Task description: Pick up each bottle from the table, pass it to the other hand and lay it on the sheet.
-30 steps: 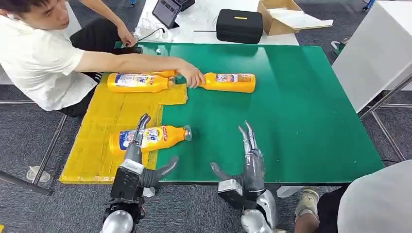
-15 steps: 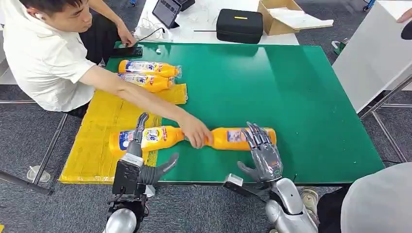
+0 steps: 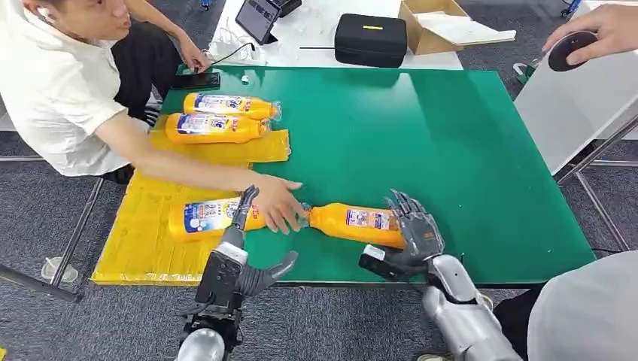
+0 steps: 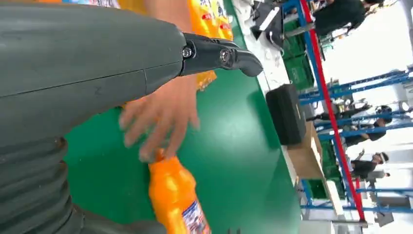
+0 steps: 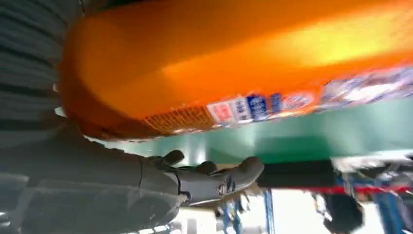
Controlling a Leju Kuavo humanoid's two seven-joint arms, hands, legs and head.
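Note:
An orange bottle [image 3: 353, 222] lies on the green table [image 3: 466, 150] near its front edge, and a person's hand [image 3: 274, 207] covers its cap end. My right hand [image 3: 414, 233] lies over the bottle's base end. In the right wrist view the bottle [image 5: 234, 63] sits close against the palm, while the fingers stand apart from it. My left hand [image 3: 241, 256] is open at the front edge, with fingers stretched towards a bottle [image 3: 207, 216] lying on the yellow sheet [image 3: 158, 188]. Two more bottles [image 3: 218, 116] lie at the sheet's far end.
A person [image 3: 60, 83] sits at the table's left side, arm reaching across the sheet. Beyond the table are a black case [image 3: 370, 39], a cardboard box [image 3: 436, 26] and a tablet [image 3: 258, 19]. A white table [image 3: 579, 90] stands right, another person's hand [image 3: 594, 34] above it.
The person carried a bottle from the far end to the front edge and turned it slightly. My right hand came down over its base end. My left hand shifted right.

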